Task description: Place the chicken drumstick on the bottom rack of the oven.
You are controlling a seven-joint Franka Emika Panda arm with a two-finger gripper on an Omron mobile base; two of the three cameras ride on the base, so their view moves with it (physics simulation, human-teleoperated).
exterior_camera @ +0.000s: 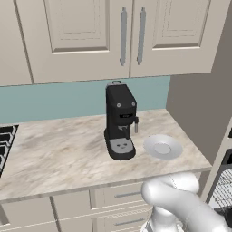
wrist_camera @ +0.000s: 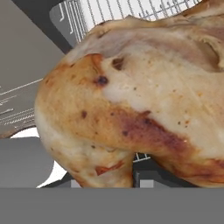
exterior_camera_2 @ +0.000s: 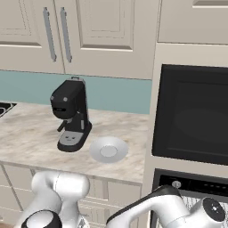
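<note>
The hand view alone shows the chicken drumstick [wrist_camera: 131, 109], huge and close above grey wire rack bars [wrist_camera: 127, 11], its long axis running across that view; two finger tips show, one on each side of its lower end, but whether the gripper clamps it I cannot tell. Both base views show one black coffee machine [exterior_camera: 120, 122], one white plate [exterior_camera: 163, 147] beside it on the marble counter [exterior_camera: 59, 154]. The right base view adds the oven [exterior_camera_2: 193, 116].
</note>
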